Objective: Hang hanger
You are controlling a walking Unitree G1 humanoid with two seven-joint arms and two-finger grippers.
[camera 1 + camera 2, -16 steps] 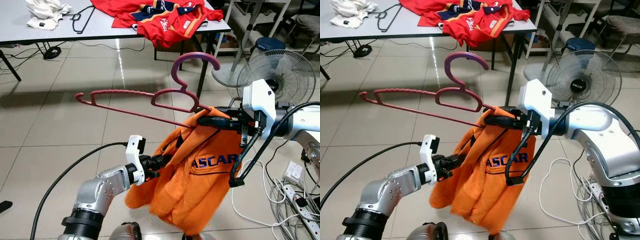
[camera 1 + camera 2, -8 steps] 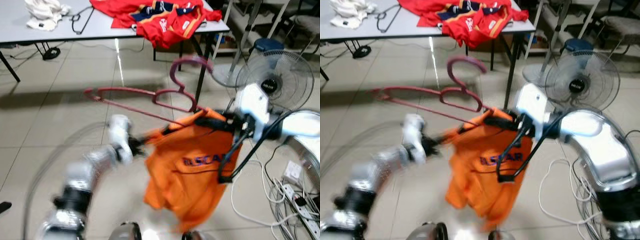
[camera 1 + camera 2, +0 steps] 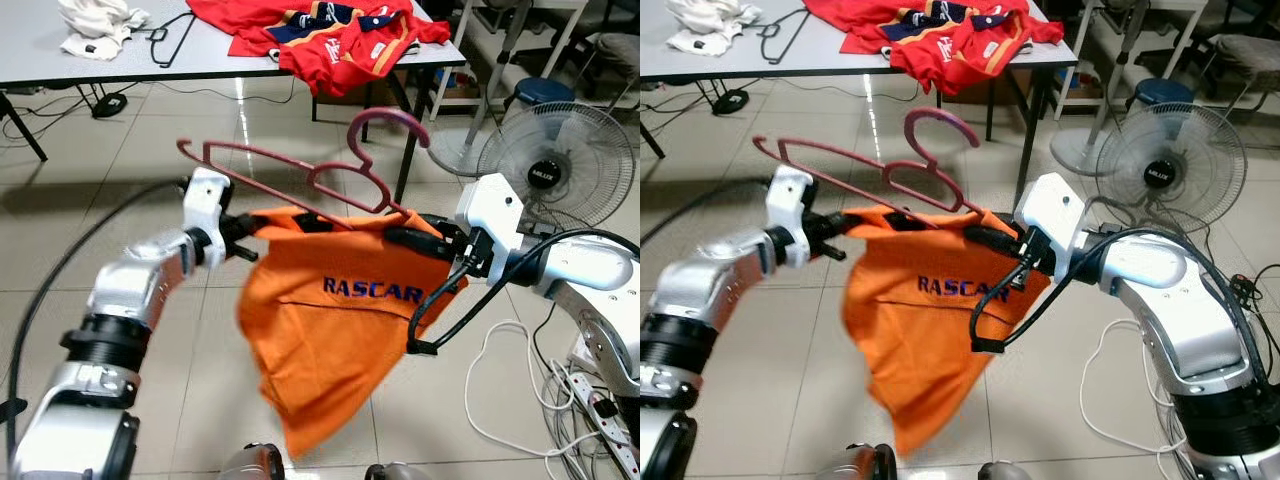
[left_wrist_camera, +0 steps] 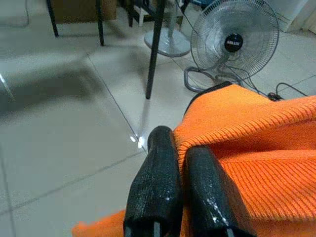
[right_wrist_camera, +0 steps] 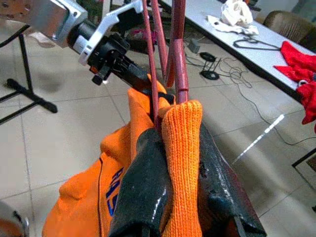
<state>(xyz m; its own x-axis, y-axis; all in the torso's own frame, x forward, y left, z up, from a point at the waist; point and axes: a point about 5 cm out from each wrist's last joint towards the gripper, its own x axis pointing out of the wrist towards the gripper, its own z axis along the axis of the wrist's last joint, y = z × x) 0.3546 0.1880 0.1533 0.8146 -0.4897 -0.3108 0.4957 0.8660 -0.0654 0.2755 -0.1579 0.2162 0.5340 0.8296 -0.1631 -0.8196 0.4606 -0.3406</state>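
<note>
The robot holds an orange sweater point(image 3: 340, 310) stretched between its two arms above the tiled floor point(image 3: 130, 160). The left end effector point(image 3: 243, 228) is clenched on one upper edge of the sweater, and the right end effector point(image 3: 400, 238) grips the opposite edge together with the dark red hanger point(image 3: 300, 175). The hanger lies tilted along the top of the sweater, its hook point(image 3: 385, 125) raised toward the bench point(image 3: 60, 70) behind.

The head views show the whole spread: dark lettering across the sweater's front, a red garment point(image 3: 330, 35) draped over the bench's near edge, a white cloth point(image 3: 95, 18) and a black wire hanger point(image 3: 165, 40) further along the bench, and a standing fan point(image 3: 562, 160) to the robot's right with cables on the floor by it.

The left wrist view gives the close detail: the two black fingers point(image 4: 158, 182) are pressed together with the ribbed orange knit pinched between them, the fan point(image 4: 234, 42) standing beyond.

The right wrist view shows the hanger's red bars point(image 5: 168, 54) running out from between its fingers point(image 5: 143, 192), a fold of sweater clamped in the gap, and the left end effector point(image 5: 136, 81) opposite, biting the far edge of the cloth.
</note>
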